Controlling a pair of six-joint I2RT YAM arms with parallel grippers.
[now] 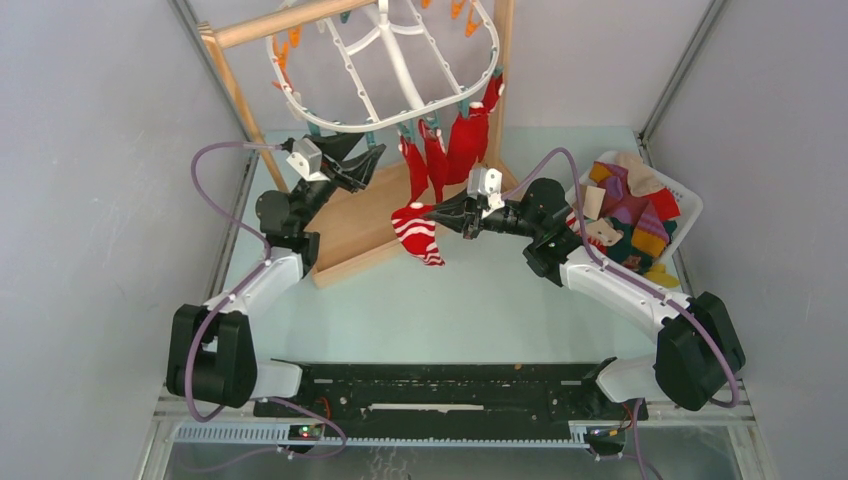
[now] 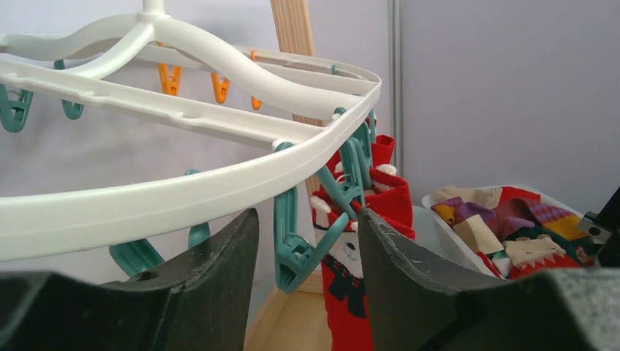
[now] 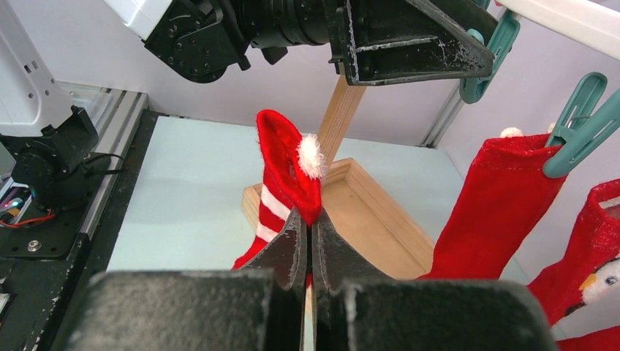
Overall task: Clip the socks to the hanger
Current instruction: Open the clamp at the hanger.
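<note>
Right gripper (image 1: 440, 212): fingers clamped on striped sock (image 1: 418, 235), which hangs over wooden stand tray (image 1: 350, 232), below hanger (image 1: 385, 128) near rim.
Left gripper (image 2: 307, 219): fingers apart, straddling teal clothespin (image 2: 296, 252); contact not discernible.
Red socks (image 1: 465, 140) clipped just right.

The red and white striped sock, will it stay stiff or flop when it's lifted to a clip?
Probably floppy: the striped sock droops below the right fingers pinching it. Likely light, since that thin pinch carries it. It may swing, so lining it up with a teal clothespin could take care.
</note>
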